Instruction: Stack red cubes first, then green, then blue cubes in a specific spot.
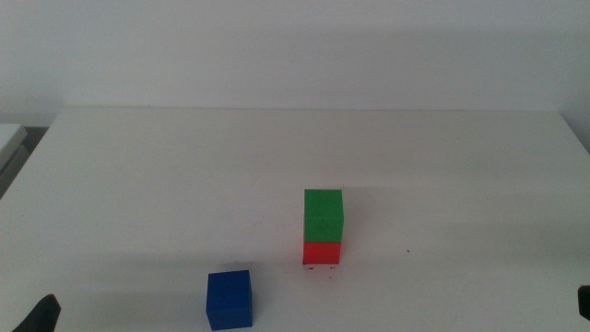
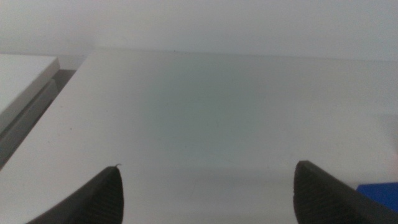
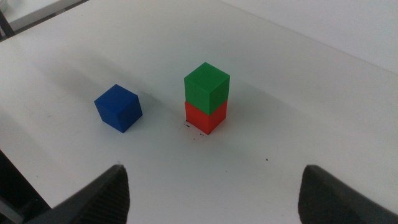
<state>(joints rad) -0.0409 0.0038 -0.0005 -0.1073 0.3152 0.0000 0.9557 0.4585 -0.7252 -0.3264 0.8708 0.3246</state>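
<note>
The green cube [image 1: 324, 215] sits right on top of the red cube [image 1: 322, 252], near the middle of the white desk [image 1: 166, 175]. The two line up well, and the little tower stands straight. So the first two parts of the job look done.

The blue cube [image 1: 229, 299] is alone on the desk, close to the front edge. It is near the tower but not touching it, off to the left side. It has to be picked up and put on top of the green cube. That is the only part left, I think.

The left pincer [image 2: 205, 193] is moving at the front left corner. Its two dark jaws are wide apart and hold nothing. A bit of the blue cube peeks out just beside one of its jaws, so this pincer is the closer one.

The right pincer [image 3: 214, 190] waits at the front right corner, well away from the cubes. Its jaws are wide apart too, and it holds nothing. From there it looks straight at the tower and the blue cube
</note>
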